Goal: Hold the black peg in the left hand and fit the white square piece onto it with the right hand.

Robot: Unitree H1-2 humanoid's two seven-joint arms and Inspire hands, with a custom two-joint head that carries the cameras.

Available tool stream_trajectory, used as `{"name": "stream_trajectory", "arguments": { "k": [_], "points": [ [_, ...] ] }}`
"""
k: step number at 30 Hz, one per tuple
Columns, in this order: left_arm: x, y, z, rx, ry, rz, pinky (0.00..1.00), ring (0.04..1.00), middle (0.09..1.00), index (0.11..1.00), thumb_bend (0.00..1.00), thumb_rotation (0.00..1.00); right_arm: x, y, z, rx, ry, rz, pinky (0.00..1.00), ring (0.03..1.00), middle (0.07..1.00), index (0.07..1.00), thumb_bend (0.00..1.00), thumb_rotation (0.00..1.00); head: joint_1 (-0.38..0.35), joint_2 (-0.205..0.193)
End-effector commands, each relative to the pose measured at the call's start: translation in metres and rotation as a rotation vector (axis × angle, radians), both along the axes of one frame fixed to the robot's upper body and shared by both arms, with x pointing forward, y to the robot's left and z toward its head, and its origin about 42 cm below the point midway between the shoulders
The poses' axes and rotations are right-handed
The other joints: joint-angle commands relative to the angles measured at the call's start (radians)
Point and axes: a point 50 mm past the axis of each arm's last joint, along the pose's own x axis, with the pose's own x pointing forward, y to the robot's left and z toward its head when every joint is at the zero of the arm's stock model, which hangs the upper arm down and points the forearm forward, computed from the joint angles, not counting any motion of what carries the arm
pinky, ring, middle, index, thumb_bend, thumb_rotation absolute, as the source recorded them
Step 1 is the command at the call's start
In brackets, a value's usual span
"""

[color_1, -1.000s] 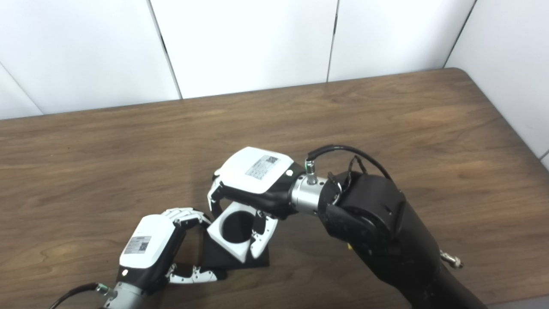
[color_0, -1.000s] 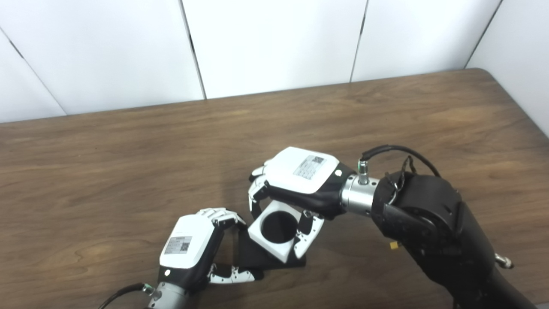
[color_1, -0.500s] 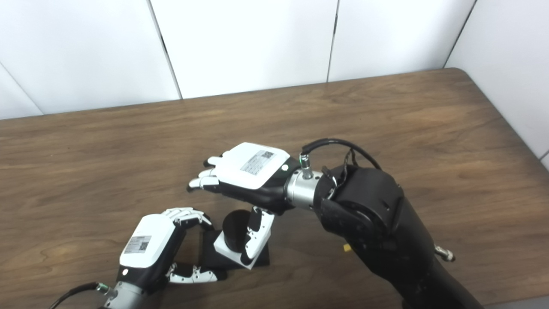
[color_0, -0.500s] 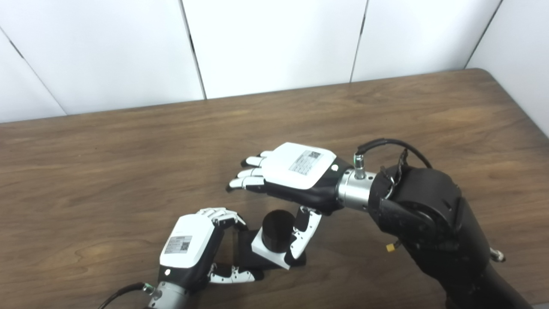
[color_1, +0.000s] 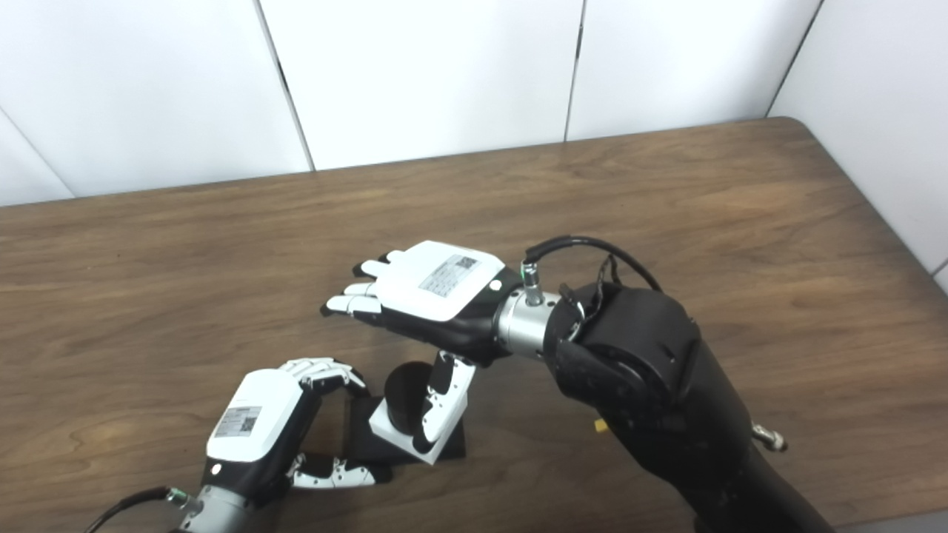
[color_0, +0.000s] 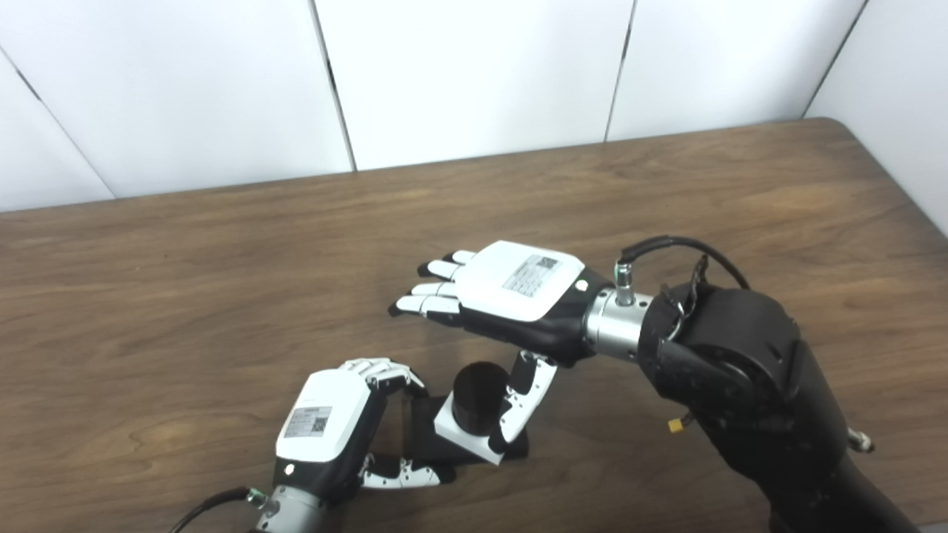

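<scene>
The black peg [color_0: 476,396] stands upright on its flat black base [color_0: 437,444] near the table's front edge. The white square piece [color_0: 463,431] sits low around the peg, resting on the base. My left hand [color_0: 333,429] is shut on the left side of the black base, fingers over its top edge and thumb along its front. My right hand [color_0: 503,296] hovers above and behind the peg, open, fingers stretched out flat to the left. Its thumb hangs down beside the white piece's right side.
The brown wooden table [color_0: 222,281] stretches to a white panelled wall at the back. Its right edge runs along the far right. My bulky black right forearm [color_0: 740,385] fills the lower right.
The right hand opened and let go of the white square piece, which dropped down around the peg onto the base. The hand then lifted slightly. The left hand has not moved.
</scene>
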Motion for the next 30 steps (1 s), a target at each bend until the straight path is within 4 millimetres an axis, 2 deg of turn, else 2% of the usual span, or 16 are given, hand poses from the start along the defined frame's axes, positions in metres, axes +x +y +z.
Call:
{"name": "stream_trajectory", "arguments": {
  "k": [1, 2, 3, 4, 6, 9, 12, 14, 17, 23, 26, 28, 30],
  "points": [
    [0.000, -0.003, -0.001, 0.032, 0.013, -0.009, 0.79, 0.762, 0.722, 0.594, 0.71, 0.19, -0.001, -0.001, 0.013, 0.015, -0.027, -0.004, 1.00, 0.997, 0.939, 0.957, 1.00, 0.42, 0.000, 0.001],
    [0.000, -0.003, -0.002, 0.034, 0.003, -0.002, 0.79, 0.762, 0.733, 0.667, 0.82, 0.30, -0.001, -0.001, 0.013, 0.017, -0.028, -0.004, 1.00, 0.995, 0.936, 0.957, 1.00, 0.42, 0.007, 0.000],
    [0.000, -0.002, -0.002, 0.030, -0.006, 0.007, 0.82, 0.771, 0.746, 0.717, 0.87, 0.39, -0.001, -0.002, 0.012, 0.022, -0.029, -0.007, 1.00, 0.993, 0.935, 0.956, 1.00, 0.42, 0.007, -0.001],
    [0.000, -0.002, -0.002, 0.023, -0.013, 0.015, 0.82, 0.773, 0.749, 0.726, 0.88, 0.40, 0.000, -0.002, 0.012, 0.026, -0.028, -0.009, 1.00, 0.992, 0.934, 0.956, 1.00, 0.42, 0.006, -0.004],
    [0.000, -0.002, -0.001, -0.022, -0.024, 0.040, 0.85, 0.790, 0.775, 0.790, 0.94, 0.52, 0.000, -0.003, 0.012, 0.027, -0.027, -0.014, 1.00, 0.993, 0.936, 0.956, 1.00, 0.42, 0.006, -0.003],
    [-0.002, -0.001, 0.007, -0.118, -0.063, 0.081, 0.87, 0.812, 0.823, 0.875, 0.99, 0.61, 0.001, -0.005, 0.012, 0.022, -0.029, -0.024, 1.00, 0.994, 0.936, 0.955, 1.00, 0.43, 0.010, -0.005],
    [-0.003, 0.003, 0.018, -0.210, -0.105, 0.100, 0.88, 0.881, 0.935, 0.981, 1.00, 0.70, 0.002, -0.008, 0.013, 0.023, -0.028, -0.038, 1.00, 0.994, 0.938, 0.955, 1.00, 0.45, 0.015, -0.005],
    [-0.004, 0.006, 0.024, -0.241, -0.116, 0.109, 0.90, 0.935, 0.983, 0.996, 1.00, 0.74, 0.002, -0.009, 0.013, 0.029, -0.027, -0.046, 1.00, 0.994, 0.941, 0.963, 1.00, 0.46, 0.016, -0.006],
    [-0.007, 0.015, 0.036, -0.302, -0.096, 0.124, 0.89, 0.986, 0.999, 1.000, 1.00, 0.77, 0.003, -0.013, 0.017, 0.045, -0.013, -0.059, 1.00, 0.999, 0.949, 0.980, 1.00, 0.48, 0.017, -0.009],
    [-0.013, 0.033, 0.047, -0.392, -0.076, 0.170, 0.97, 1.000, 1.000, 1.000, 1.00, 0.76, 0.008, -0.028, 0.021, 0.129, 0.033, -0.100, 1.00, 1.000, 0.962, 0.995, 1.00, 0.47, 0.025, -0.016],
    [-0.012, 0.044, 0.050, -0.508, -0.095, 0.209, 0.95, 1.000, 1.000, 1.000, 1.00, 0.82, 0.011, -0.044, 0.014, 0.259, 0.119, -0.142, 0.99, 1.000, 0.978, 1.000, 1.00, 0.53, 0.024, -0.017],
    [-0.011, 0.051, 0.049, -0.629, -0.067, 0.253, 0.98, 1.000, 1.000, 1.000, 0.98, 0.90, 0.011, -0.055, 0.007, 0.364, 0.168, -0.197, 0.97, 1.000, 0.994, 1.000, 0.89, 0.65, 0.024, -0.020],
    [-0.008, 0.064, 0.044, -0.773, -0.039, 0.321, 0.99, 1.000, 1.000, 1.000, 0.95, 0.96, 0.006, -0.072, -0.010, 0.475, 0.176, -0.281, 0.94, 1.000, 0.999, 1.000, 0.83, 0.72, 0.019, -0.018]
  ]
}}
